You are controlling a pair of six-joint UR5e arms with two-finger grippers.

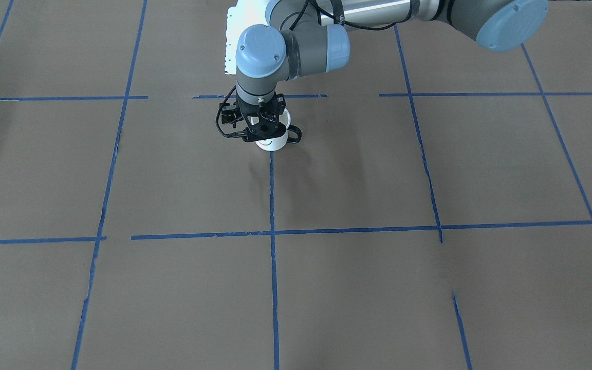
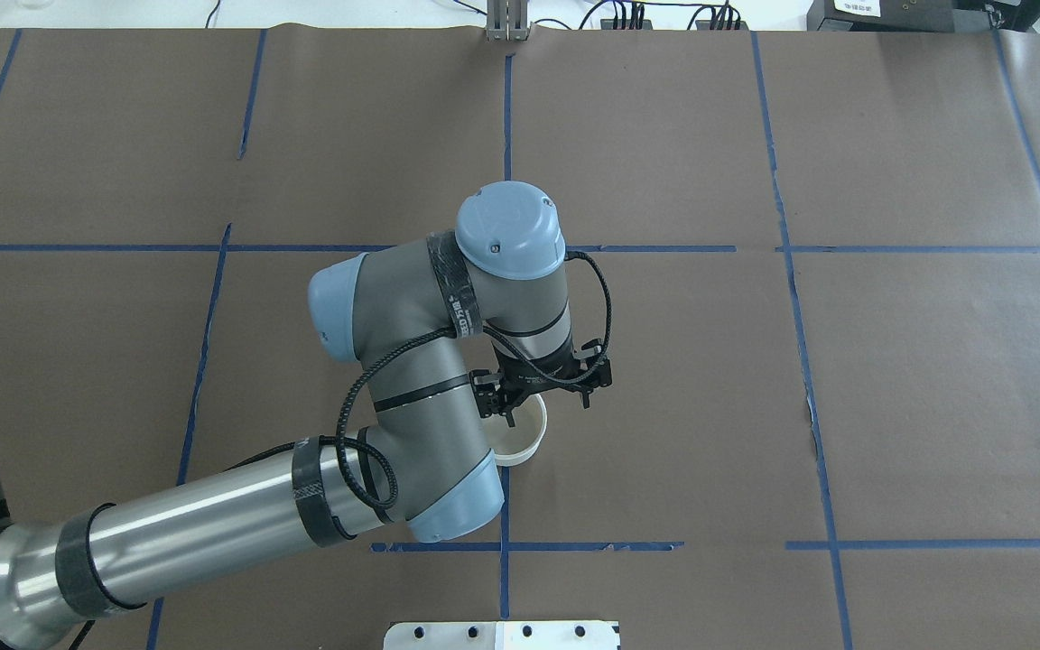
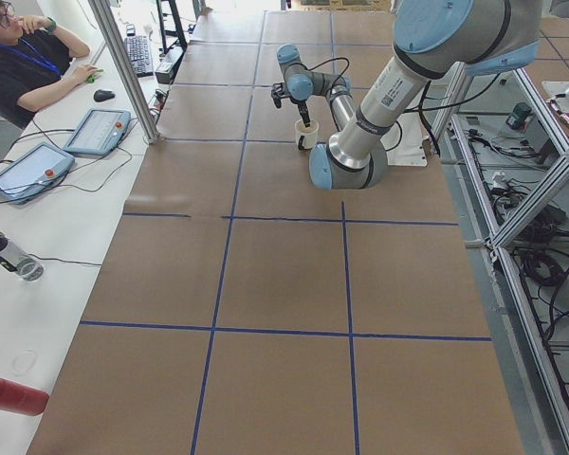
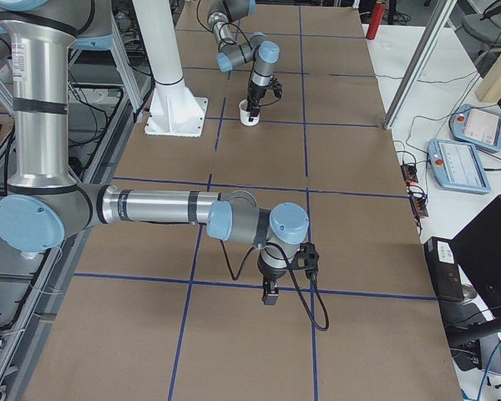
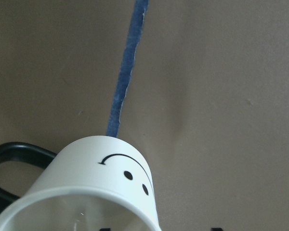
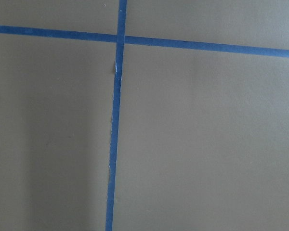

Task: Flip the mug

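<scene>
Across the whole scene, the desk (image 2: 935, 406) is lying flat under brown paper, with blue tape (image 5: 125, 82) dividing it into big squares. The left arm (image 2: 213, 533) is coming in from 8 o'clock in the overhead view and bending its wrist straight down, just toward 6 o'clock from the centre. The right arm (image 4: 159, 206) is stretching out over the desk, well apart from the left one, and its wrist camera is looking at paper and a tape crossing.

Now the mug (image 1: 270, 145): it is standing upright on the desk, mouth up, right under the left wrist, with its base sitting at the end of a tape line. The left gripper (image 1: 264, 128) is hanging directly over it, and its fingers (image 2: 509, 418) are spread. One is dipping inside the mouth and the other is sitting outside the wall, the tips much wider apart than the wall is thick, so nothing is being squeezed.

The right gripper (image 4: 270, 294) is pointing down well above the desk. It is showing only in the side view, and its fingers are wide open.

The black handle (image 5: 14, 154) is sticking out at 9 o'clock in the left wrist view, and the smiley face (image 5: 127, 168) is showing on the side wall.
</scene>
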